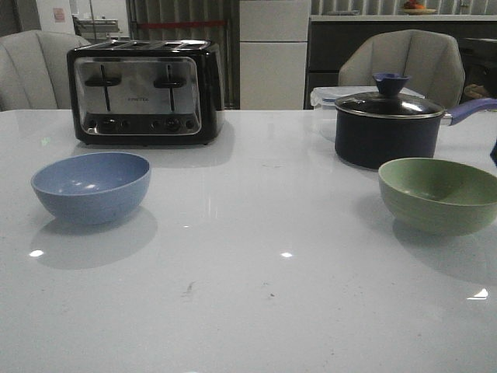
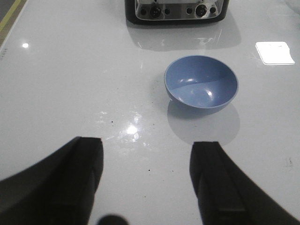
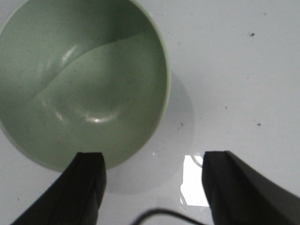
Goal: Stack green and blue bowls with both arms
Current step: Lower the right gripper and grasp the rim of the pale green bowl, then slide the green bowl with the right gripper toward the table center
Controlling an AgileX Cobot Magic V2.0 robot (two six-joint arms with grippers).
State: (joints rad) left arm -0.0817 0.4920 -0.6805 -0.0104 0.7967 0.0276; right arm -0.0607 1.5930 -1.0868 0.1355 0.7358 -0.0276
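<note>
Two bowls sit well apart on the tabletop [image 1: 256, 311]: blue bowl [image 1: 91, 186] left, green bowl [image 1: 439, 194] right; we keep each claw, left claw [image 2: 146, 176] and right claw [image 3: 154, 180], spread apart and empty, one bowl per arm.

left end effector [image 2: 146, 180] agape | right end effector [image 3: 154, 185] agape

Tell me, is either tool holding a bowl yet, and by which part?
Nothing is held. The left tool is open, short of the blue bowl; the right tool is open by the green bowl's rim.
</note>
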